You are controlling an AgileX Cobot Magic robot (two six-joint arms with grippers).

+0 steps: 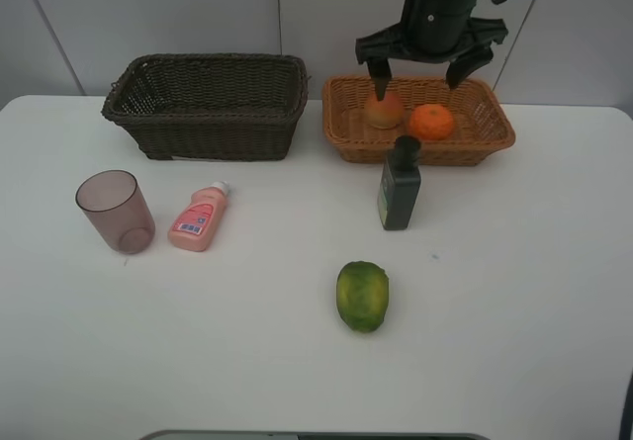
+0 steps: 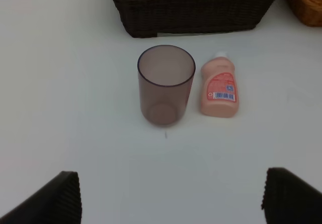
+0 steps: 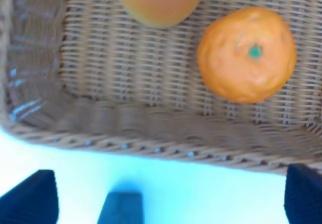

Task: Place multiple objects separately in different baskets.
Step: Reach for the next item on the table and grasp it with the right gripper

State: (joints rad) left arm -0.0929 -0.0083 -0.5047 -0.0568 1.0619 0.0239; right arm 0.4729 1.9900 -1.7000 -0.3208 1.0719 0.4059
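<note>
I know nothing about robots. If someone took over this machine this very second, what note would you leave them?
Left gripper: fingers open, empty, facing the cup and pink bottle.
Right gripper: fingers open, empty, above the light basket.
Done: red-yellow fruit and orange lie in the light basket.
Left: on the table, the cup is upright and the pink bottle lies beside it. The dark green bottle stands in front of the light basket, with the green-yellow fruit nearer the front.
Nothing shows inside the dark basket.

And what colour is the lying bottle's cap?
White; the cap shows best in the left wrist view.
</note>
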